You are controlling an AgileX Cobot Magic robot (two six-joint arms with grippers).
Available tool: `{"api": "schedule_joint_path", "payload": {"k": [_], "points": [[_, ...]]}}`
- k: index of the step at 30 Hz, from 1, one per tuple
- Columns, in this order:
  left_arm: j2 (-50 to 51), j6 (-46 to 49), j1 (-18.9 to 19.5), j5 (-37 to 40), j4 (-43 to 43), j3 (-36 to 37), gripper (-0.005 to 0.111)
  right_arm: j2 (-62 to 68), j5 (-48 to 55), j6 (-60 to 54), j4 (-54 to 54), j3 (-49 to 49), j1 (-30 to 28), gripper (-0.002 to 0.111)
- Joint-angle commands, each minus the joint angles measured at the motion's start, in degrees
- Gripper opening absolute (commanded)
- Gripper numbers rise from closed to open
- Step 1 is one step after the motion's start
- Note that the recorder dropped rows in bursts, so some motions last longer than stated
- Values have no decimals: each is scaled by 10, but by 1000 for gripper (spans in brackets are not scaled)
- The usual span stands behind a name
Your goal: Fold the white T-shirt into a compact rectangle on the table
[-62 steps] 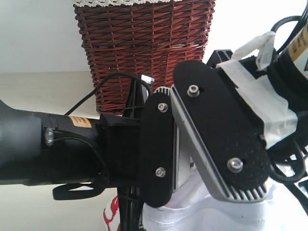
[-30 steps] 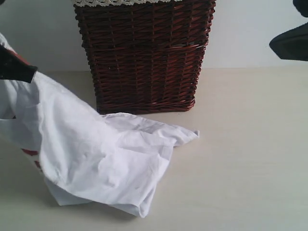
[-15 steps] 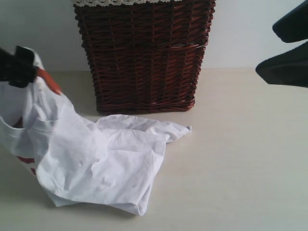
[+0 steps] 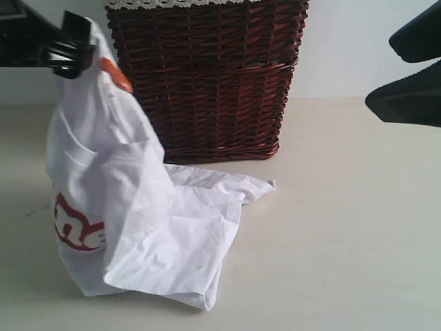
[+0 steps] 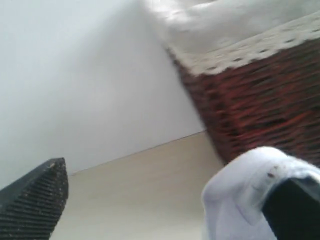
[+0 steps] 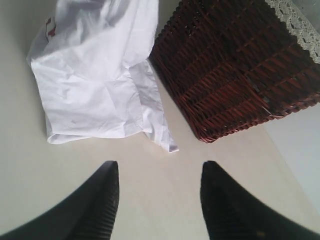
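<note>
The white T-shirt (image 4: 138, 227) stands in a tall peak on the counter (image 4: 344, 241), just in front of the dark red-brown wicker basket (image 4: 207, 83). Its top is draped over one finger (image 5: 295, 215) of the left gripper (image 5: 172, 172), and its lower folds lie crumpled on the surface, with one corner trailing toward the basket's foot. The left jaws are spread wide. They pinch nothing; the cloth only hangs over that one finger. A red emblem (image 4: 76, 231) shows low on the side of the shirt, and a small red patch (image 4: 116, 74) shows near the top. A pale lace-trimmed liner (image 5: 240, 50) folds over the basket's rim; what is inside the basket cannot be seen. The right gripper (image 6: 159, 167) hovers above bare counter, off to the right of the shirt, its jaws apart with nothing between them.
</note>
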Motion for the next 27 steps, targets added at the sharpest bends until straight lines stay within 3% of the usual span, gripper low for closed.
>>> {"api": "schedule_joint_path", "payload": {"k": [1,6,10,12,15,20,23,25,27], "points": [[3,55,5,-93,-9,18,96,-1,-7,-2,0,3,1,49],[49,-18,23,-50,-9,36,72,-1,-6,-2,1,3,1,49],[97,-66,75,-38,-9,36,48,-1,-5,-2,1,3,1,49],[106,-106,107,36,-9,36,41,-1,-6,-2,1,3,1,49],[107,-169,171,236,-9,36,41,-1,-6,-2,1,3,1,49],[115,-302,328,596,-6,31,41,-1,-9,-2,1,3,1,49],[128,-425,419,689,117,4,46,-1,-11,-2,1,3,1,49],[137,-490,457,716,193,-15,55,-1,-11,-2,1,3,1,49],[144,-495,472,749,217,-29,61,-1,-11,-2,1,3,1,49]]}}
